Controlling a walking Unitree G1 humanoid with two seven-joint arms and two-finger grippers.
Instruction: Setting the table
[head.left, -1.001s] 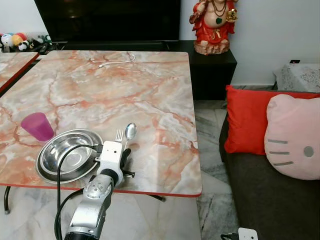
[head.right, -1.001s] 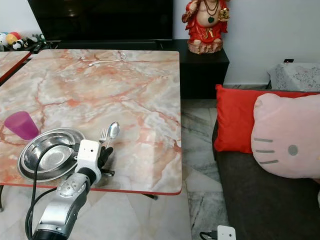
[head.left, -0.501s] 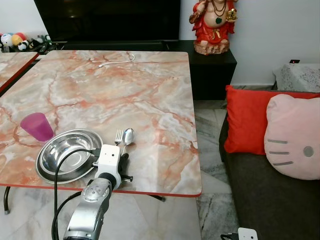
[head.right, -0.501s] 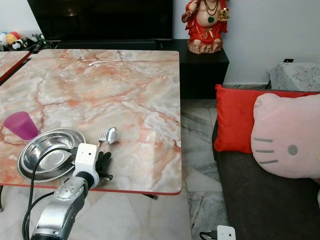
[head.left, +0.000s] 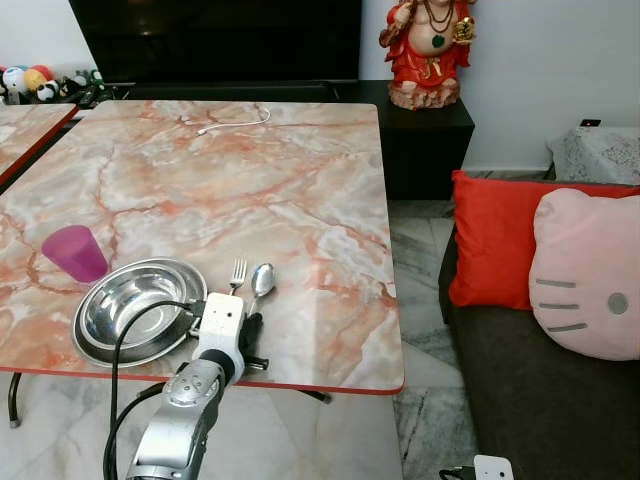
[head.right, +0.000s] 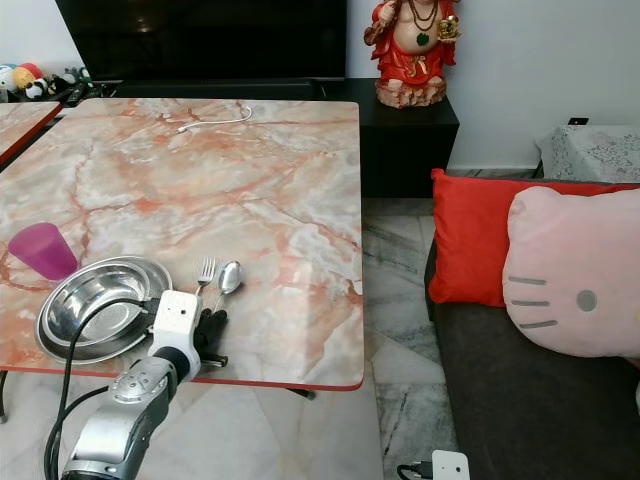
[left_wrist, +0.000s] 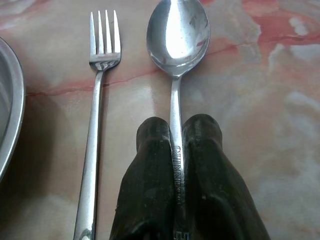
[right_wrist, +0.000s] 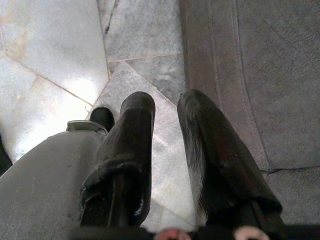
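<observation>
Clearly the left gripper (left_wrist: 177, 131) is clenched on the spoon (left_wrist: 176, 45) mid-handle, where thin, stiff, slippery steel might twist.

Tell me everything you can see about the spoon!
The spoon is shiny silver metal, with an oval bowl facing up and a long thin handle with small letters stamped on it. It is held just above the marble table near the front edge, beside the fork and not touching it. The left gripper pinches its handle between two black fingers.
</observation>
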